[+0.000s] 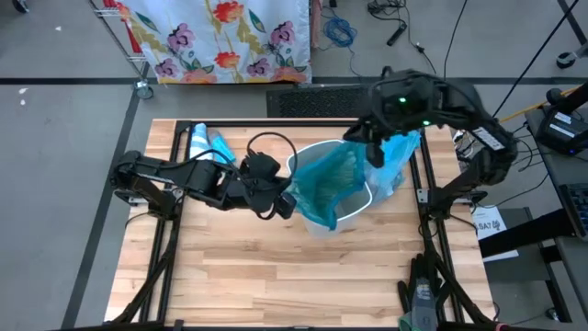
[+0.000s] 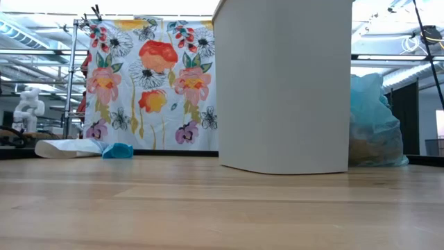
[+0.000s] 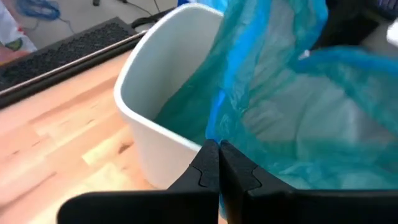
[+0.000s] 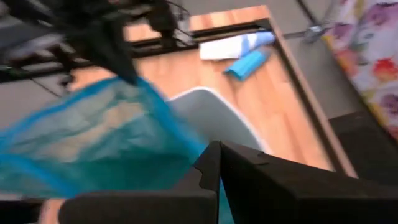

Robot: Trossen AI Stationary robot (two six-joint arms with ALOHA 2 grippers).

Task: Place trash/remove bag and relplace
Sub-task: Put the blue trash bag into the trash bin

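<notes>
In the low view the light wooden table (image 2: 208, 208) runs bare from its near edge to the small white plastic bin (image 2: 284, 83), which stands upright on the planks right of the middle; just behind the bin on its right side a filled, pale sky-blue translucent plastic bag (image 2: 374, 125) sits on the table, with brownish crumpled stuff showing dimly through its lower part.

From above, a darker teal-green plastic bag (image 1: 323, 184) is draped over the bin's mouth and down its near-left rim; the left gripper (image 1: 287, 204) lies at that rim, its fingers pressed together on a fold of the teal-green bag, and the left wrist view shows the thin film caught between the closed tips; the left arm reaches in from the table's left edge.

The right gripper (image 1: 375, 154) hovers over the bin's far-right rim, where the sky-blue bag meets it; its fingers are pressed together, and the right wrist view shows blue film right at the tips, though whether they pinch it cannot be told.

Toward the table's far-left corner lie a white roll with a blue stripe (image 1: 198, 142) and a small folded blue plastic piece (image 1: 221, 147), just beside each other and well apart from the bin; beyond the far edge hangs a flower-printed cloth (image 2: 149, 83).
</notes>
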